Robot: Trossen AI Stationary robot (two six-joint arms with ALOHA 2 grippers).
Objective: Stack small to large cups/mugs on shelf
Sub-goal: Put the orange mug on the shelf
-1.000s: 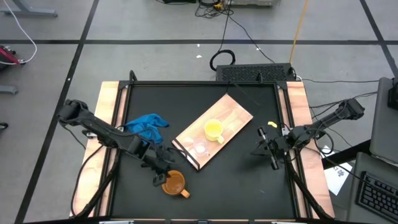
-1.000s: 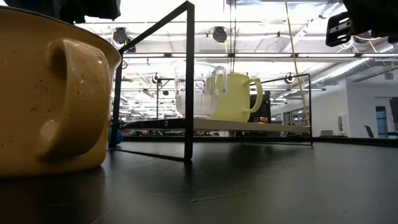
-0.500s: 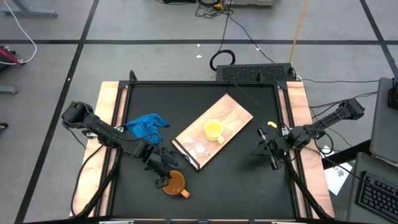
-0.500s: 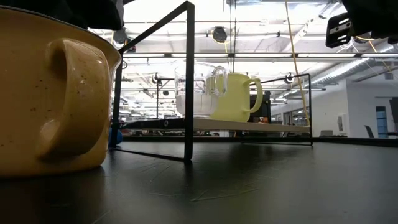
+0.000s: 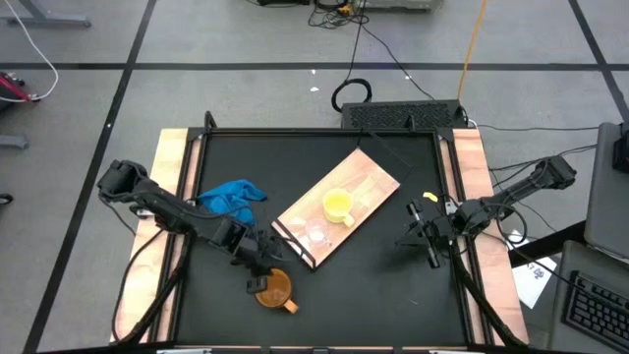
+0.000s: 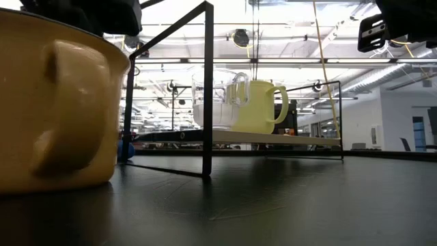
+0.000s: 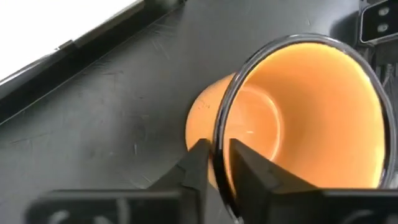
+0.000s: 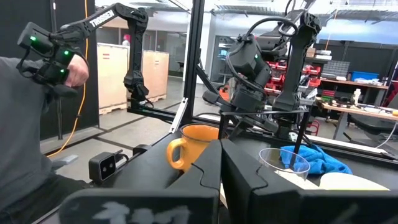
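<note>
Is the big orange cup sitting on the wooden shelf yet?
No, the orange cup sits on the black tabletop beside the shelf, with the left gripper pinching its rim.

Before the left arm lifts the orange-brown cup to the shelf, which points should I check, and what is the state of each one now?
1. Left gripper on the orange-brown cup: ok, fingers pinch its rim.
2. Cup clear of the table: not ok in the low view, where it rests on the tabletop.
3. Free place on the shelf: ok, bare wood beyond the yellow cup.
4. Clear glass cup and yellow cup already on the shelf: ok.
5. Right gripper away from the path: ok, waiting at the table's right side.
6. Blue cloth away from the shelf: ok.
</note>
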